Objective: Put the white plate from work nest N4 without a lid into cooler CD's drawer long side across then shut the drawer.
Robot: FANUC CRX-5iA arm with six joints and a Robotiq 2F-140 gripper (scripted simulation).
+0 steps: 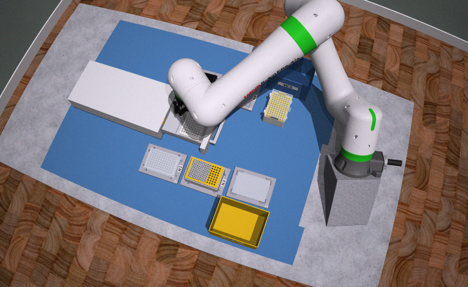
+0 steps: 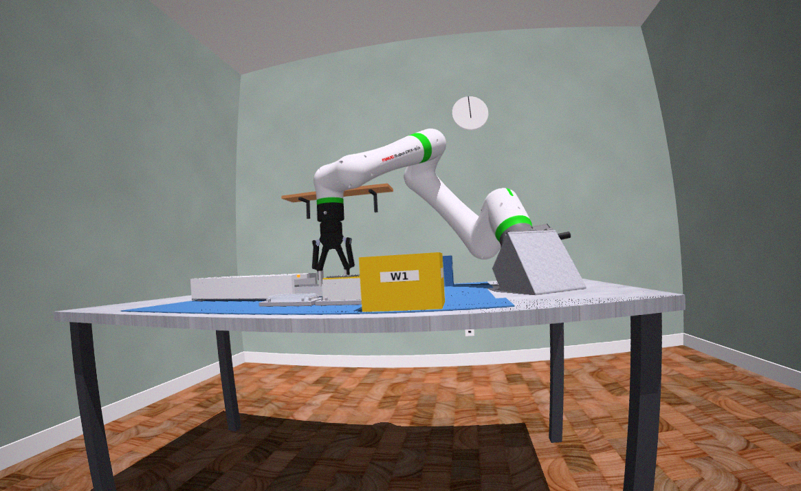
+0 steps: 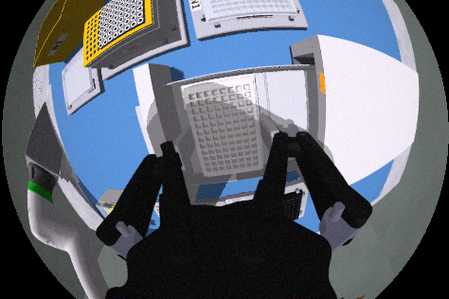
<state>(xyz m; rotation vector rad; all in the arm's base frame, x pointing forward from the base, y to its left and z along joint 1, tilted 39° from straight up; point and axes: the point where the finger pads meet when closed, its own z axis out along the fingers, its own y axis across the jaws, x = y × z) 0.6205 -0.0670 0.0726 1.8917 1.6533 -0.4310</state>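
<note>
One claw [image 3: 227, 149], half spread, empty above the white plate [image 3: 227, 133] in the open drawer [image 3: 158, 96]

walls: pale green, white skirting [image 2: 391, 358]
floor: wood parquet [image 2: 635, 415], dark shadow under table
table: grey top [image 2: 604, 298], dark legs
shelf: sm. wooden, on back wall [image 2: 296, 196]
clock: round, white [image 2: 469, 113]
</note>
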